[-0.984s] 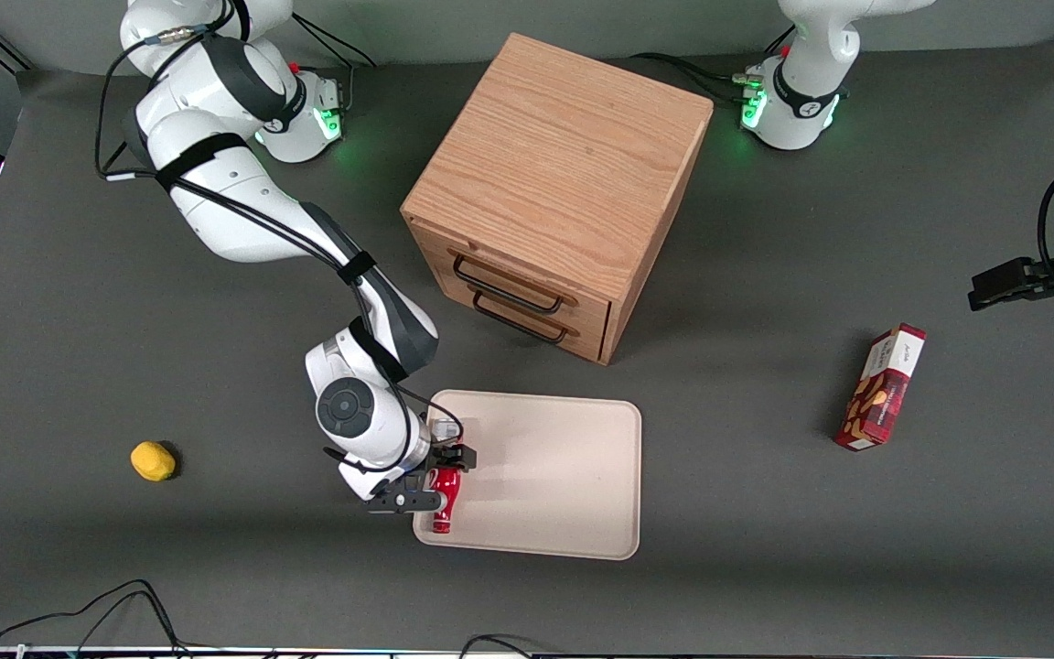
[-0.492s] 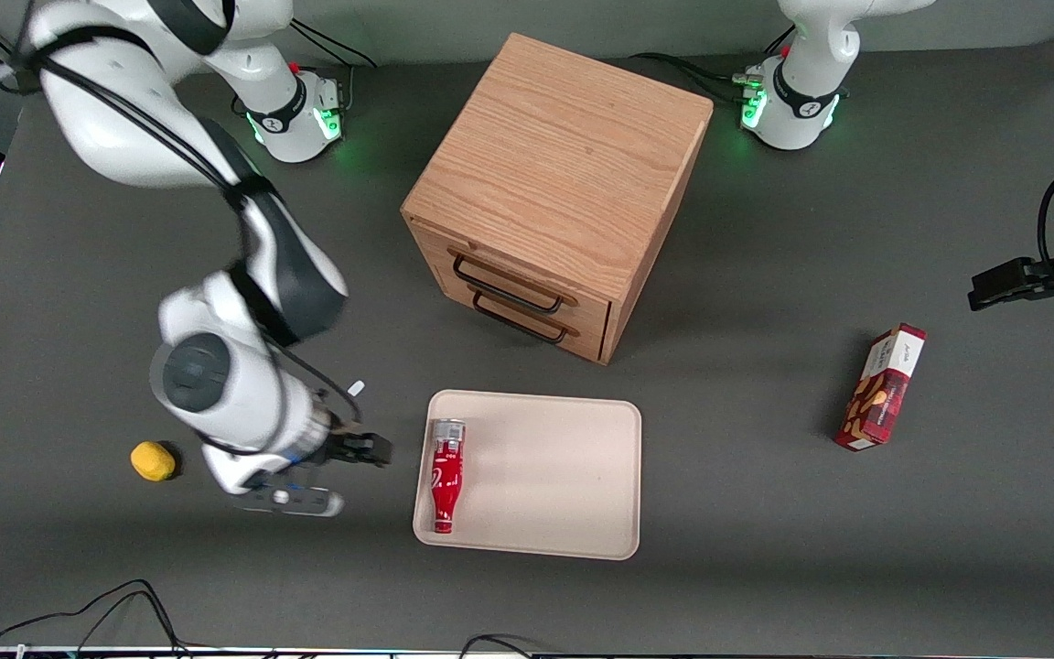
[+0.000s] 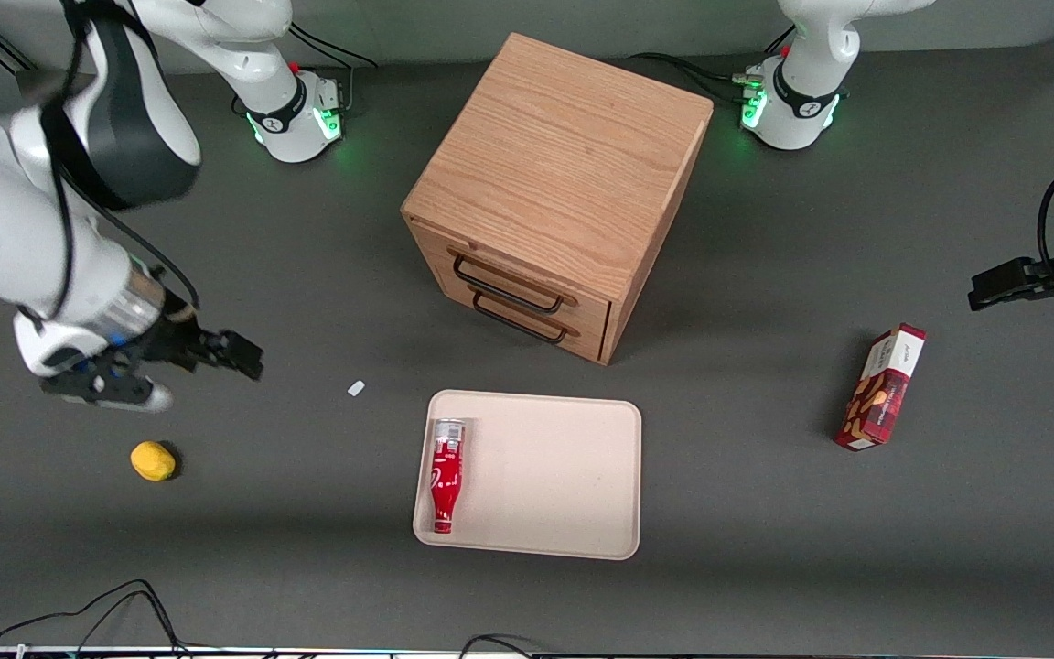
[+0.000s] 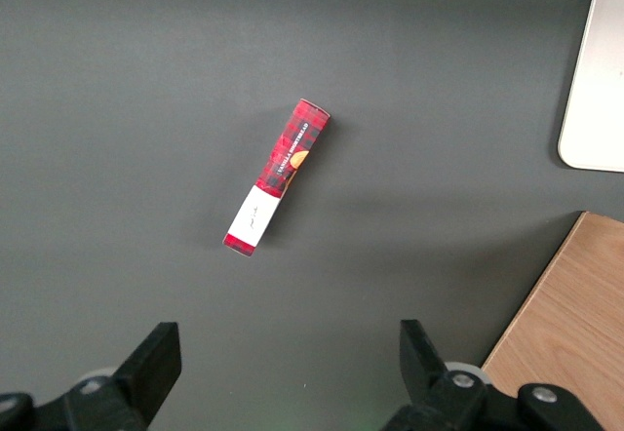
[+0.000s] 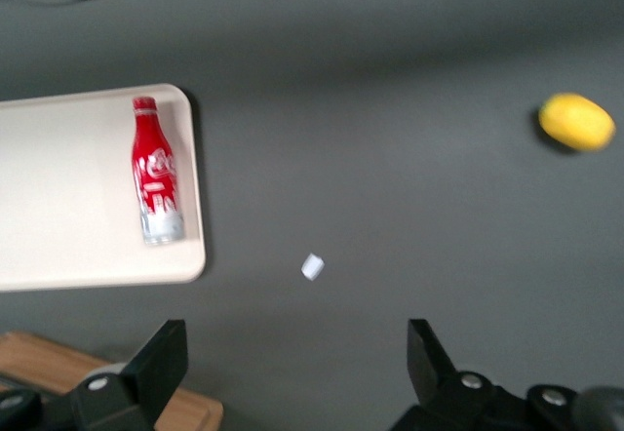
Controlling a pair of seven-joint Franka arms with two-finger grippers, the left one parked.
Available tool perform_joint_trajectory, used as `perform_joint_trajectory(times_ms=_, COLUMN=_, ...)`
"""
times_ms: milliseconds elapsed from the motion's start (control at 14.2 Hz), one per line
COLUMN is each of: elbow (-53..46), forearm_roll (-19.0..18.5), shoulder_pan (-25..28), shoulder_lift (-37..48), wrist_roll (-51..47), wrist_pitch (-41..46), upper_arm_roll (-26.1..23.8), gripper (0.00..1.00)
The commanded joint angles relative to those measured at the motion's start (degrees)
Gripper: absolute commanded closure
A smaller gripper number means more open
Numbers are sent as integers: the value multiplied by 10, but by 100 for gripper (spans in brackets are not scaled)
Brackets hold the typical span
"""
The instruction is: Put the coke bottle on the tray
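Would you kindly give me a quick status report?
End effector open, raised above table, near lemon. Coke bottle lying flat on tray. Nothing obstructing.

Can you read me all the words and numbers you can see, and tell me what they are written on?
Coke bottle, lying on the tray: white script, too blurred to read.
Snack box: small print on its red side and white end, too small to read.
Wooden drawer cabinet and yellow lemon-like thing: no writing.
Gripper, open, raised over the table toward the working arm's end: no writing shows.
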State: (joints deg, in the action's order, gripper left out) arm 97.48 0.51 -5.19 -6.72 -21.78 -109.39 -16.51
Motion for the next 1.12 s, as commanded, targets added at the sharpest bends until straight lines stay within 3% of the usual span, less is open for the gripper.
perform_joint_trajectory(times_ms=0, elbow=140, forearm_roll=44, shoulder_pan=0, shoulder_lift=144, wrist_roll=39, wrist_pitch=-2, upper_arm_roll=28, gripper=0)
perform_joint_trajectory(times_ms=211, elbow=152, forearm_roll=45, shoulder_pan=1, shoulder_lift=192, wrist_roll=74, wrist_pitch=57, upper_arm_roll=54, gripper=0)
perform_joint_trajectory(times_ms=492, elbow=81, forearm_roll=41, shoulder_pan=1, shoulder_lift=186, wrist_roll=146, wrist_pitch=150, upper_arm_roll=71, gripper=0)
perform_joint_trajectory(times_ms=1055, elbow=27, forearm_roll=36, shoulder_pan=1, shoulder_lift=150, wrist_roll=135, wrist_pitch=184, upper_arm_roll=72, gripper=0)
